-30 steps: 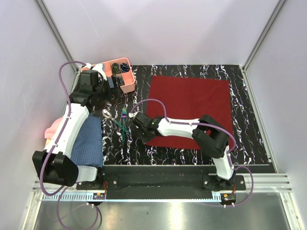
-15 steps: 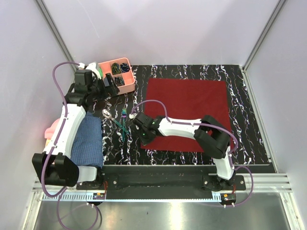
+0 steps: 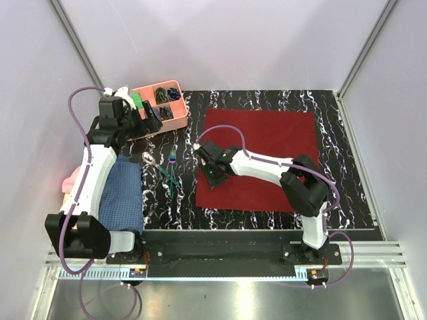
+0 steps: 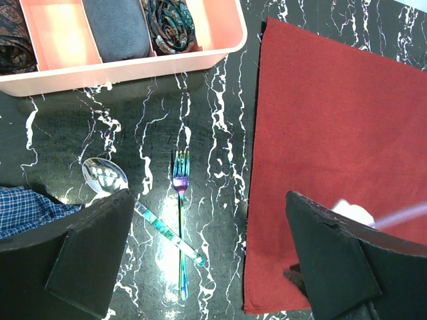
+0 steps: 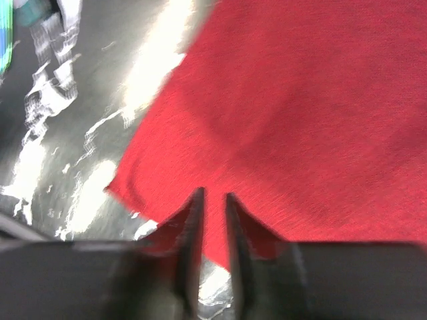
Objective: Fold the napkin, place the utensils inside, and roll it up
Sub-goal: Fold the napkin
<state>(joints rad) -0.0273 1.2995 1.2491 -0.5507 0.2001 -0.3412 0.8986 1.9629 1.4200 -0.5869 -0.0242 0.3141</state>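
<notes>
Two utensils [image 4: 181,200] lie between checked cloth [image 3: 125,193] and napkin [image 3: 267,153]; left gripper [image 4: 210,200] spread, right gripper [image 5: 213,194] barely parted.

- I drive two arms of one build: the left arm [image 3: 93,180] and the right arm [image 3: 263,167] each have glossy white link shells between chunky matte black joint housings.
- The left purple cable [image 3: 71,110] runs bare along the outside of the left arm, and the right purple cable [image 3: 220,128] does the same on the right arm. More purple loops hang at the near bases.
- The left gripper [image 4: 210,220] has two broad black wedge fingers [image 4: 87,260] with flat faces.
- The right gripper [image 5: 212,207] has two slim dark fingers [image 5: 192,227] that taper to their tips, blurred in my wrist view.
- Both bases are bolted to a black mounting plate [image 3: 220,252].
</notes>
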